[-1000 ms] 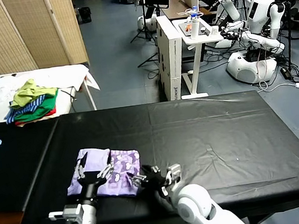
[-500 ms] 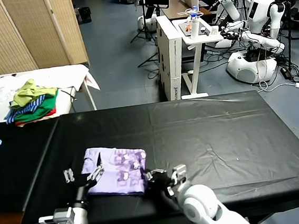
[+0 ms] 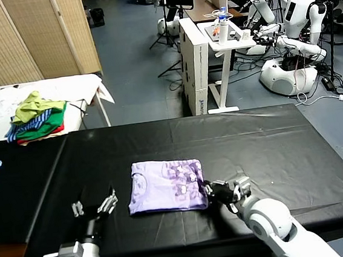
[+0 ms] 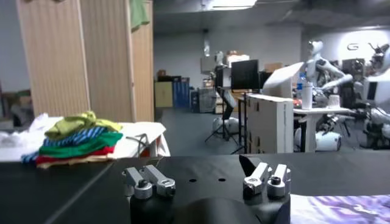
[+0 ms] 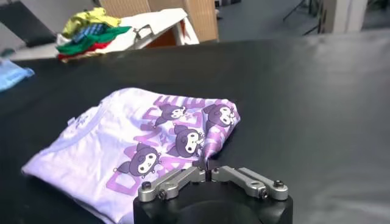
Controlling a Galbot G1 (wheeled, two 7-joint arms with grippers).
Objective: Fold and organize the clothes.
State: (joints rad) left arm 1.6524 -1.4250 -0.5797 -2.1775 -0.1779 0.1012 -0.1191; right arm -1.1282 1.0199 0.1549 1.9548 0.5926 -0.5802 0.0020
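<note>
Folded lavender T-shirt point(image 3: 166, 185) on black table point(image 3: 253, 151), right claw point(image 3: 209, 191) pinching its edge

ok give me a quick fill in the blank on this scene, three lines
1. The folded T-shirt lies on the ____ table.
2. The right pincer is pinching the T-shirt's ____.
3. The left pincer holds ____, its fingers spread.

Missing words: black; edge; nothing

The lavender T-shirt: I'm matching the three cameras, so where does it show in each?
Head view: lavender T-shirt folded on the black table, near the front edge.
Left wrist view: only a strip in a corner.
Right wrist view: fills the middle.
Shared landmark: colourful garment pile.
</note>
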